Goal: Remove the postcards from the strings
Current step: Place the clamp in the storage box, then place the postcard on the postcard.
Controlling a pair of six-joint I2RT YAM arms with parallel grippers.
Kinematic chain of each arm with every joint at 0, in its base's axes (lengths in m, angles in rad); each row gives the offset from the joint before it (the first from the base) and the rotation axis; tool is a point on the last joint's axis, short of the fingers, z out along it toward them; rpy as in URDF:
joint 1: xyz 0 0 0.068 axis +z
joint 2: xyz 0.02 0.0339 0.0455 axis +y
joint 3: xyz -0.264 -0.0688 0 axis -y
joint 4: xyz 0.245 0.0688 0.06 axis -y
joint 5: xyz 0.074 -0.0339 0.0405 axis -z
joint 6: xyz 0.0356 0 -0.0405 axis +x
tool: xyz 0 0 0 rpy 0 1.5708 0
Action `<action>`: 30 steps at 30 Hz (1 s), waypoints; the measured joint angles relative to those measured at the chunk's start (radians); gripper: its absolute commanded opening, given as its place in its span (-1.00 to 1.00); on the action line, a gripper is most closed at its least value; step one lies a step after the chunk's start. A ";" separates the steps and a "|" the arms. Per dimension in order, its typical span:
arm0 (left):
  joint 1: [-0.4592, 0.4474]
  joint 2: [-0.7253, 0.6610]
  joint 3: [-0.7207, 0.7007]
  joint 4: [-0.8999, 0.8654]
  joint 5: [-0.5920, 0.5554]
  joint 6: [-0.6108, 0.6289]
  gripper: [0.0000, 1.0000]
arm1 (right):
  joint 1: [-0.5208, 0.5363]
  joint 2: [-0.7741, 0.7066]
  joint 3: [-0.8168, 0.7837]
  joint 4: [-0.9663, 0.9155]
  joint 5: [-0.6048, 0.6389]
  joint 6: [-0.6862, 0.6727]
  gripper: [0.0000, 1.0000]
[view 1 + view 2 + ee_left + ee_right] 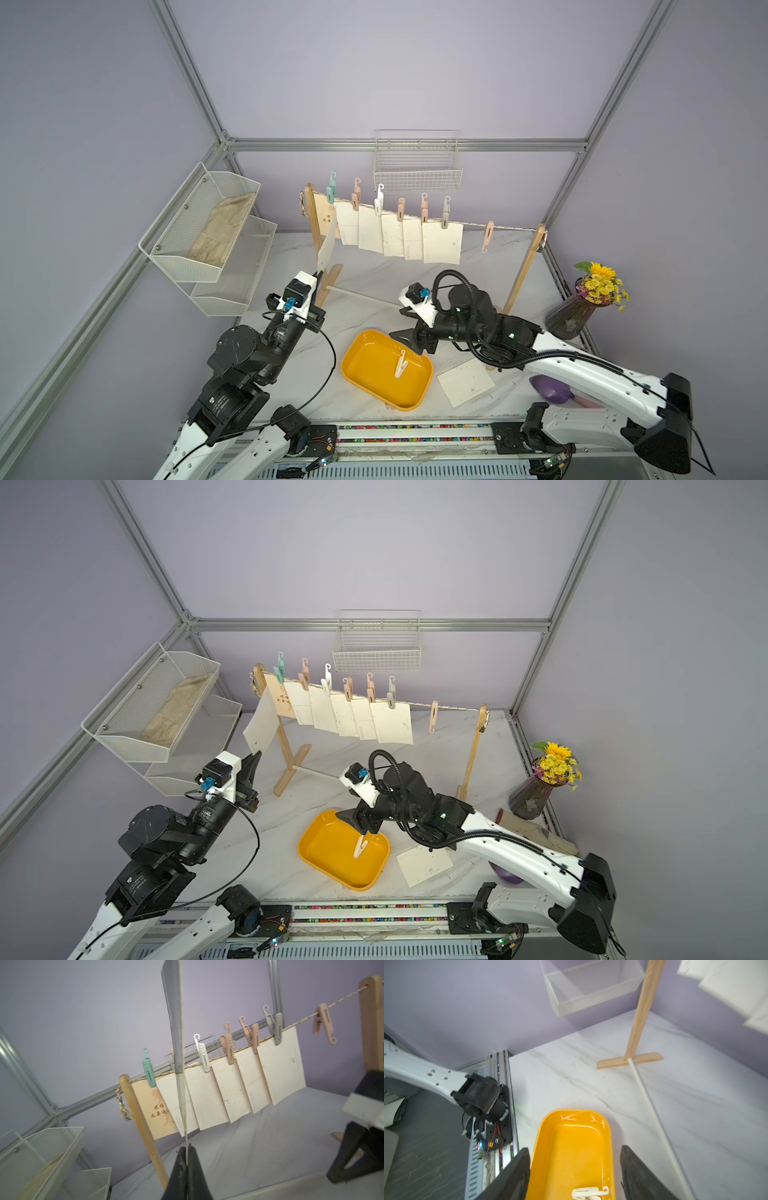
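**Left gripper pinched a card, right gripper spread above the tray**

A white marble tabletop (478,266) carried a light wooden rack (525,266), its beige twisted string (301,1022) stretched between the two posts. Six hanging postcards (442,243), one tan and five cream, overlapped along the string under pastel hooked clothespins (278,1030). A yellow plastic tray (353,374) sat in front of the rack, with a loose cream postcard (465,382) flat on the marble just beside it. The left gripper (187,1153), pressed together, pinched the lower edge of a held cream postcard (262,725), upright near the left post. The right gripper (575,1149) hung over the tray, jaws spread and empty. A white hooked clothespin (401,365) lay inside the tray.
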State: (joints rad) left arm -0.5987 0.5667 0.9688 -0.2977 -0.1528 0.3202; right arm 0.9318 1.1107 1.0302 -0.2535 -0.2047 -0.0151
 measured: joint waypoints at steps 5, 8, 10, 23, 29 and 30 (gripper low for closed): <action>0.000 0.100 0.092 -0.121 0.286 -0.042 -1.00 | 0.000 -0.211 -0.027 0.000 0.198 0.050 0.43; 0.000 0.173 0.106 -0.153 0.462 -0.097 -1.00 | 0.000 -0.281 -0.037 -0.002 0.279 0.074 0.43; -0.009 0.233 0.106 -0.171 0.572 -0.138 -1.00 | 0.000 -0.313 -0.047 -0.001 0.325 0.078 0.42; -0.264 0.637 0.103 -0.193 0.836 -0.391 -1.00 | 0.000 -0.504 -0.056 0.034 0.402 0.025 0.42; -0.304 0.857 0.107 -0.189 0.888 -0.517 -1.00 | 0.000 -0.504 -0.059 0.057 0.401 0.005 0.42; -0.311 0.886 0.110 -0.190 0.890 -0.530 -1.00 | 0.000 -0.502 -0.062 0.060 0.401 0.005 0.41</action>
State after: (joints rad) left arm -0.9096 1.4528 1.0786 -0.4873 0.7376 -0.2096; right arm 0.9318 0.6083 0.9684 -0.1936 0.1967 -0.0105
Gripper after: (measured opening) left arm 0.047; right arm 0.708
